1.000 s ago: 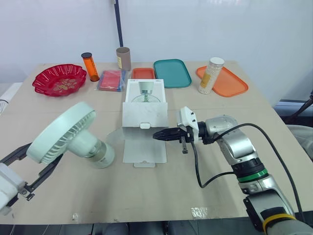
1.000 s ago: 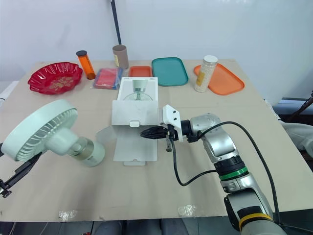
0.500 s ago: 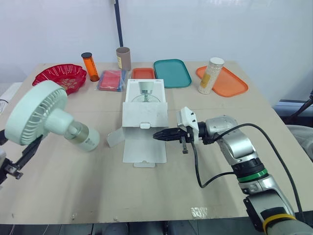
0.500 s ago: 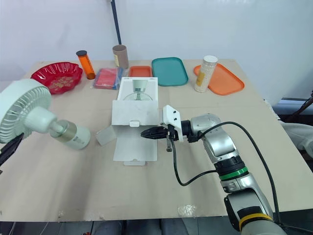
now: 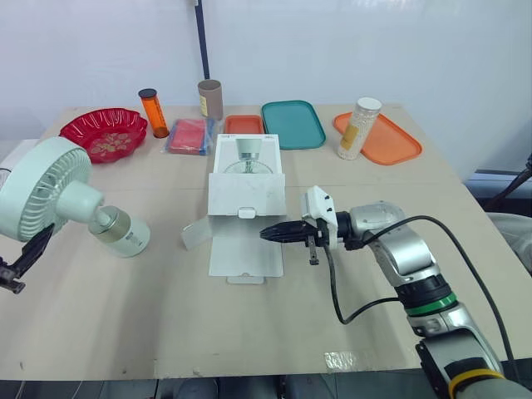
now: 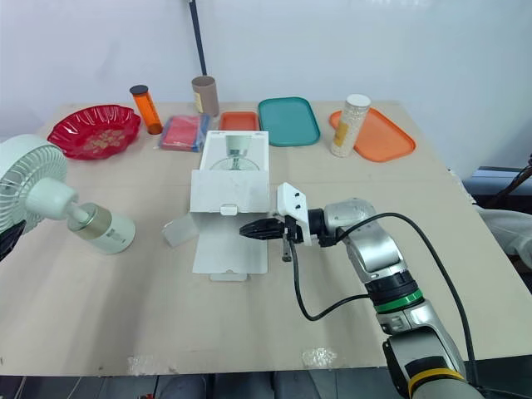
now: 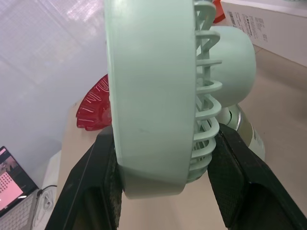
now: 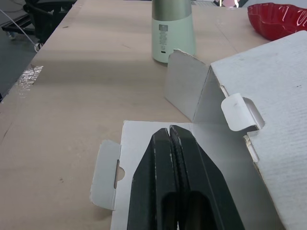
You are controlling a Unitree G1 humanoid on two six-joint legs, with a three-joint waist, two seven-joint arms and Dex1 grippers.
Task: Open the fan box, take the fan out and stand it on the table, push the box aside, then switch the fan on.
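The pale green fan (image 5: 50, 199) hangs tilted at the far left, its head high and its cylindrical base (image 5: 125, 238) low by the tabletop. My left gripper (image 7: 160, 182) is shut on the fan's head, one black finger (image 7: 91, 191) on each side of the rim. The white fan box (image 5: 247, 184) lies open mid-table, its lid flap (image 5: 245, 253) flat toward me. My right gripper (image 5: 268, 234) is shut and empty, its tips just over the flap's right edge, also seen as the gripper (image 8: 170, 132) in the right wrist view.
Along the far edge stand a red bowl (image 5: 104, 133), an orange bottle (image 5: 154, 114), a cardboard tube (image 5: 209, 100), a pink packet (image 5: 189, 135), a small orange tray (image 5: 243, 125), a teal tray (image 5: 293, 125) and an orange tray (image 5: 395, 145) with a jar (image 5: 359, 127). A black cable (image 5: 337, 291) loops below my right wrist.
My left arm has carried the fan leftward and away from the box, and the fan's head has tipped more upright. The right gripper has barely moved.
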